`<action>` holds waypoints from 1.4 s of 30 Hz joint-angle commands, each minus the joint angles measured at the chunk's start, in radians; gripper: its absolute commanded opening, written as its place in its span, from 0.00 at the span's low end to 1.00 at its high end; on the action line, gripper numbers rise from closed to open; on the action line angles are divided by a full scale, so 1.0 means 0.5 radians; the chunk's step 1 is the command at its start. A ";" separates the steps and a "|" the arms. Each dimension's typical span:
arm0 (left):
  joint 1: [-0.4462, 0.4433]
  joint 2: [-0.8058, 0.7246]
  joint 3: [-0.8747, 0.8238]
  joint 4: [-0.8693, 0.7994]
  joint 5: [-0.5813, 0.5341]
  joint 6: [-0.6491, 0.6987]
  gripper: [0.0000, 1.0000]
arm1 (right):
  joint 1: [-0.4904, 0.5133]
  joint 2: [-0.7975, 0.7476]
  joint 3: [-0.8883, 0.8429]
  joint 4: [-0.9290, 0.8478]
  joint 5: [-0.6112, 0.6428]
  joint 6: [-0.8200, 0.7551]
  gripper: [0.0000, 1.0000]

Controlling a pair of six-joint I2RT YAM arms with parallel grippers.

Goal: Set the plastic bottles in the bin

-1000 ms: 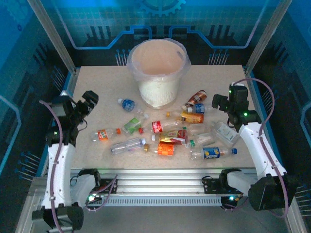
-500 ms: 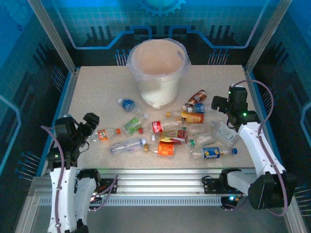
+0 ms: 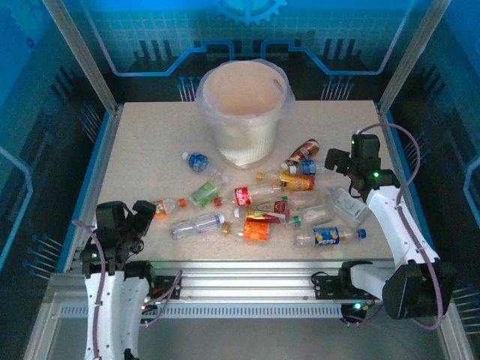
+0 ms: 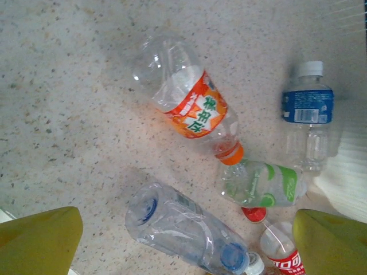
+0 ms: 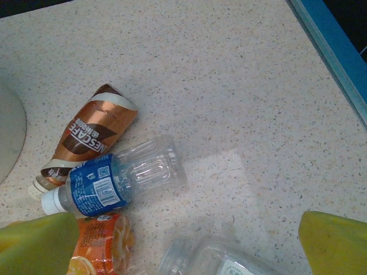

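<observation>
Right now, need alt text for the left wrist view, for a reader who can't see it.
Five clear bottles lie on a speckled tabletop: an orange-labelled bottle at centre, a blue-labelled bottle upper right, and a green-labelled bottle, a larger clear bottle and a red-labelled bottle below. Yellow fingers of the open left gripper frame the bottom corners.

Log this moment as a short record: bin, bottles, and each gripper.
bin: upright at the far middle of the table; no bottle seen inside
bottles: about a dozen, lying scattered on the table in front of the bin
left gripper: open, empty, at the cluster's near left, facing the orange-label bottle
right gripper: open, empty, at the cluster's right, beside the brown-label bottle
</observation>
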 commanded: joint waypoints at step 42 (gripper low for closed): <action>-0.444 1.902 -0.083 1.804 -0.651 -0.766 0.88 | -0.031 0.080 0.029 -0.051 -0.127 0.032 1.00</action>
